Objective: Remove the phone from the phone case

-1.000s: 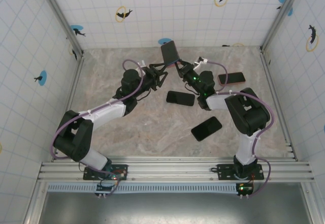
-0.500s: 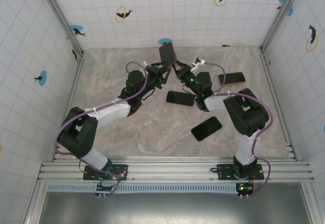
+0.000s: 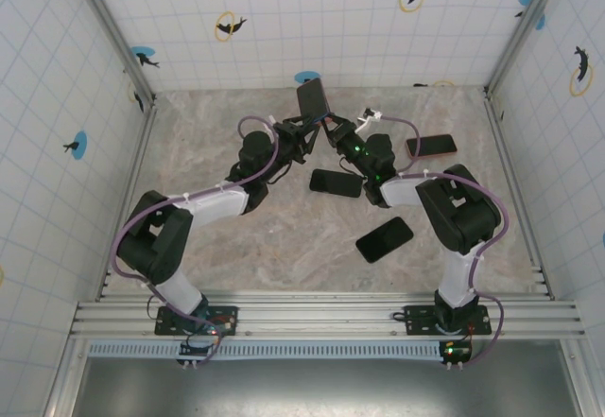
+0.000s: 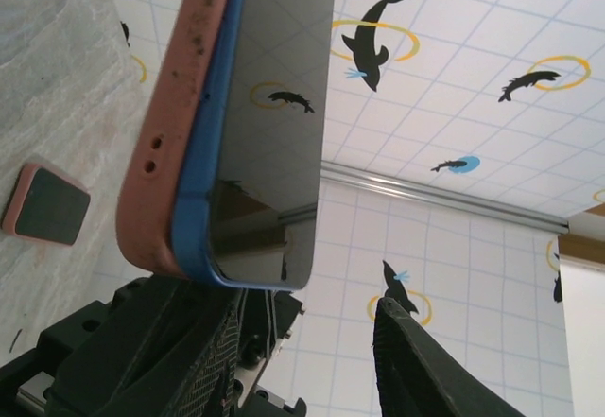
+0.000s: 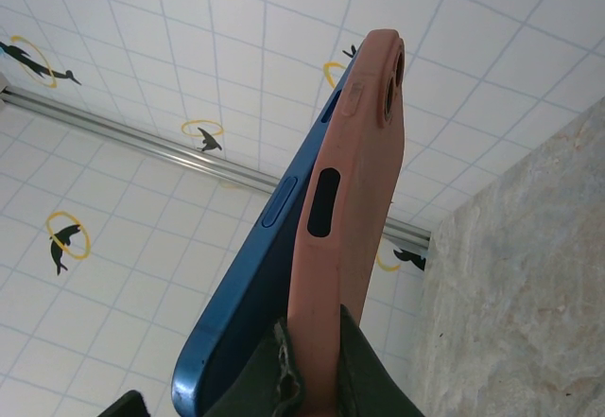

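A phone (image 3: pixel 312 101) with a blue frame and dark screen is held up above the back of the table in a salmon-pink phone case (image 5: pixel 354 181). My right gripper (image 5: pixel 317 346) is shut on the case's lower part. The phone's blue edge (image 5: pixel 248 285) stands out from the case on one side. My left gripper (image 3: pixel 301 134) sits just left of the phone, below its lower end. In the left wrist view the phone's corner (image 4: pixel 255 247) hangs above my left gripper (image 4: pixel 307 318). Its jaws stand apart, with a clear gap to the right finger (image 4: pixel 425 370).
On the table lie two black phones (image 3: pixel 336 182) (image 3: pixel 384 238). A pink-cased phone (image 3: pixel 431 146) lies at the right and shows again in the left wrist view (image 4: pixel 45 206). Tiled walls close in the table on three sides.
My left arm has reached further in toward the raised phone, and its jaws have narrowed. The right gripper and the phone have shifted slightly left.
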